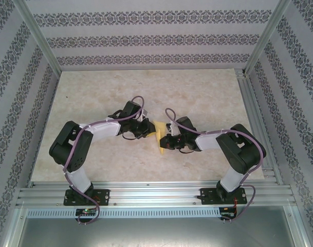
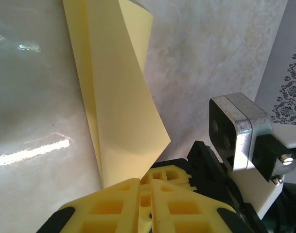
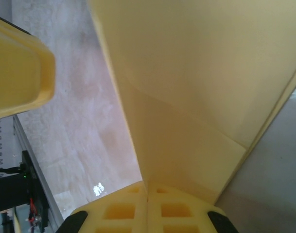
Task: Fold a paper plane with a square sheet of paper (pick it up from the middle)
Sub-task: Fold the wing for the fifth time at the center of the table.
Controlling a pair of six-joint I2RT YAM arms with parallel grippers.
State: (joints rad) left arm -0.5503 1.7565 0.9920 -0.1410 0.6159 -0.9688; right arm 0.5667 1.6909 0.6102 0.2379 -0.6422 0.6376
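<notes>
**Left gripper** point(image 2: 147, 193): the jaws are narrow. The yellow fingers are nearly shut, with no paper between them. In the left wrist view the paper shows beyond the fingers as a folded strip (at least two layers show along its left edge). One free corner juts out to the right.

**Right gripper** point(image 3: 148, 206): the jaws are closed, with no gap at the seam between the fingers. The paper comes out at that seam and fans upward across the right wrist view, with a crease crossing it. One finger point(image 3: 16, 73) of the left gripper sits at upper left, apart from the paper's edge.

**Position:** in the top view the two grippers meet near the middle of the table point(image 1: 207, 92). The left one comes in from the far-left side and the right one from the near-right side, with the paper between them, gripped by the right one only. It cannot be told whether the paper's near tip touches the table.

**Edges and room:**
- Open table surface extends toward the far edge and to both sides of the arms.
- Patterned walls point(image 1: 146, 41) enclose the far, left and right sides.
- A rail point(image 1: 156, 193) at the near edge carries both bases.
- The right arm point(image 2: 245, 141) stands just beside the left gripper.
</notes>
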